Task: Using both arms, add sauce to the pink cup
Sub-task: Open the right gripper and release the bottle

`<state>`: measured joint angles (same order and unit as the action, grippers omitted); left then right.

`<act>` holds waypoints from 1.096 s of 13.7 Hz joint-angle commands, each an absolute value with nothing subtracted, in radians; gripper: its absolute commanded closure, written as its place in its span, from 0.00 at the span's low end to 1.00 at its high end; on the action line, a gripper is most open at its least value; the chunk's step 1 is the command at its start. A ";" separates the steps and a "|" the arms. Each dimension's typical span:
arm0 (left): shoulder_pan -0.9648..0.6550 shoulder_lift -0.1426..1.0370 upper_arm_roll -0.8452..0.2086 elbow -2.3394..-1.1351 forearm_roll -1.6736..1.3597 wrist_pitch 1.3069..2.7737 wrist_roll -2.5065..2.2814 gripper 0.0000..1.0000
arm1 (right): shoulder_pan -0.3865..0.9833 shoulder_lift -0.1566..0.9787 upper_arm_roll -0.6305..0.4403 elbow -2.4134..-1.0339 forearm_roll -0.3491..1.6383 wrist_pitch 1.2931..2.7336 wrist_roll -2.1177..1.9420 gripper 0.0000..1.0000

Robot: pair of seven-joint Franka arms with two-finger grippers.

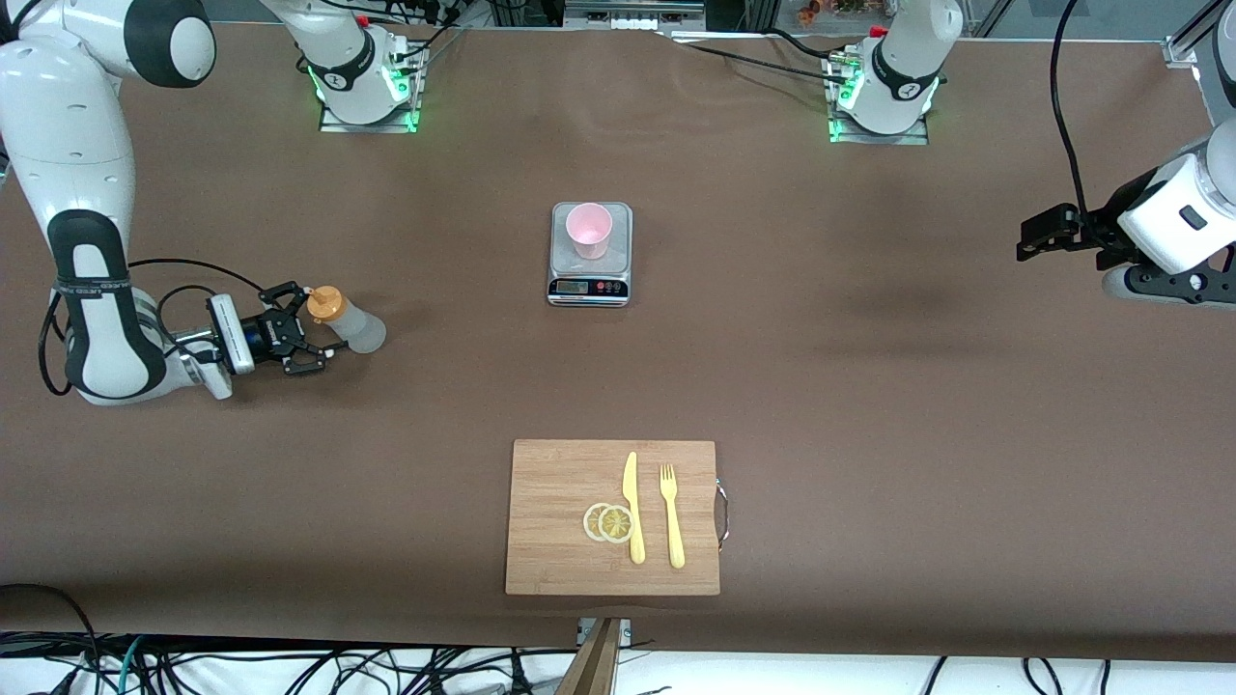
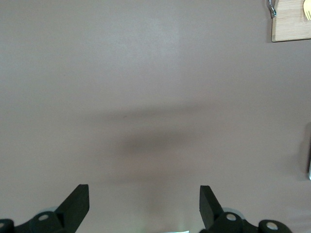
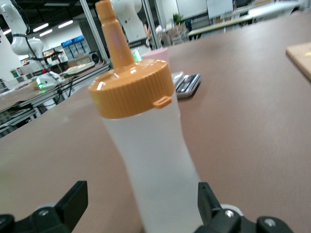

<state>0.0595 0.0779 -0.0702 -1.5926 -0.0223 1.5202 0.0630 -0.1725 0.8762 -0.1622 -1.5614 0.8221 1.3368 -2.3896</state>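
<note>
The sauce bottle [image 1: 350, 324], frosted white with an orange cap, stands on the brown table toward the right arm's end. My right gripper [image 1: 315, 324] is open around it, one finger on each side. In the right wrist view the sauce bottle [image 3: 155, 160] fills the middle, with a gap between it and the left finger of the right gripper [image 3: 141, 199]. The pink cup [image 1: 588, 230] stands upright on a grey scale [image 1: 590, 280] at mid-table; the pink cup [image 3: 158, 52] peeks out past the nozzle. My left gripper [image 1: 1035, 236] waits open and empty over the left arm's end; in its wrist view the left gripper [image 2: 143, 194] hangs above bare table.
A wooden cutting board [image 1: 560, 550] lies nearer the front camera than the scale, carrying a yellow knife [image 1: 632, 507], a yellow fork [image 1: 670, 514] and two lemon slices [image 1: 608, 522]. Its corner [image 2: 291, 24] shows in the left wrist view. Two other white arms stand on green-lit bases [image 1: 367, 92].
</note>
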 commanded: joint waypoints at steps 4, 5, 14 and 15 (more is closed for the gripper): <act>0.060 0.092 -0.075 -1.566 0.002 1.508 0.081 0.00 | -0.127 0.597 -0.179 -1.580 0.543 1.446 -2.024 0.00; 0.060 0.092 -0.075 -1.566 0.002 1.508 0.081 0.00 | -0.123 0.568 -0.179 -1.583 0.514 1.454 -1.961 0.00; 0.061 0.092 -0.075 -1.566 0.002 1.508 0.081 0.00 | -0.025 0.289 -0.143 -1.724 0.198 1.762 -1.335 0.00; 0.063 0.092 -0.075 -1.566 0.000 1.508 0.081 0.00 | -0.022 0.276 -0.135 -1.726 0.168 1.767 -1.243 0.00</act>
